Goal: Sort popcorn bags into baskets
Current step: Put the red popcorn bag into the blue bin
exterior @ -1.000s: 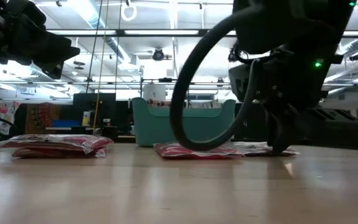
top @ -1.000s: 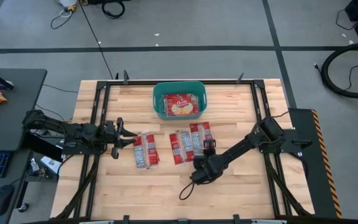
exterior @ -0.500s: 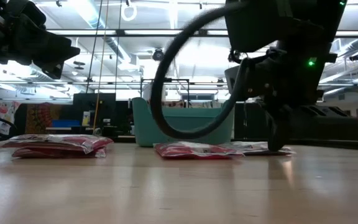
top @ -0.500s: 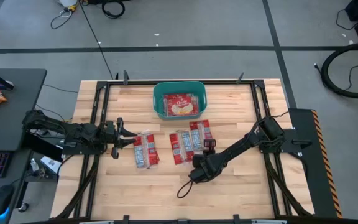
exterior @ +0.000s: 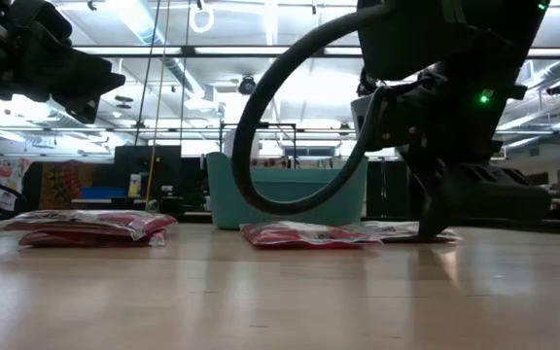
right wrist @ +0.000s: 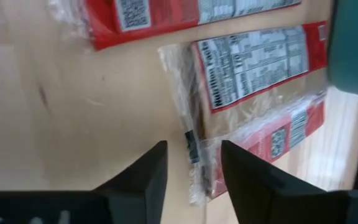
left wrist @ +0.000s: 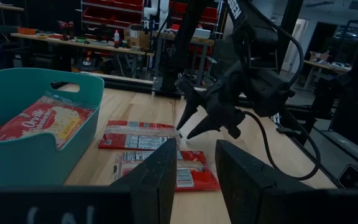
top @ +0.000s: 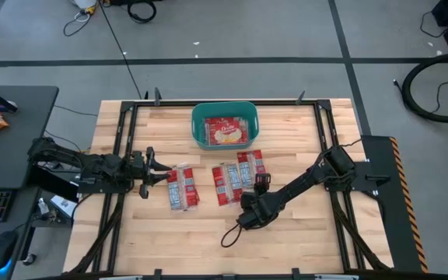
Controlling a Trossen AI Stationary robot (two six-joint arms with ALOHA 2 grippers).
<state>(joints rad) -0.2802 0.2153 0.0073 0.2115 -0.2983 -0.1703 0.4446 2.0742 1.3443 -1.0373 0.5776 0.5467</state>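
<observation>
Surface (top: 286, 233) of pale wood carries everything, with the teal tub (top: 223, 124) as landmark at its far middle. Popcorn bags lie flat inside the tub. Near the tub's front edge, a cluster of popcorn bags (top: 237, 177) lies on the wood; a second small stack (top: 181, 187) lies to the left of that cluster. The right hand (top: 260, 183) sits low at the cluster's front edge, fingers spread, pinching nothing. The left hand (top: 162, 173) hangs beside the left stack, fingers apart and empty.
</observation>
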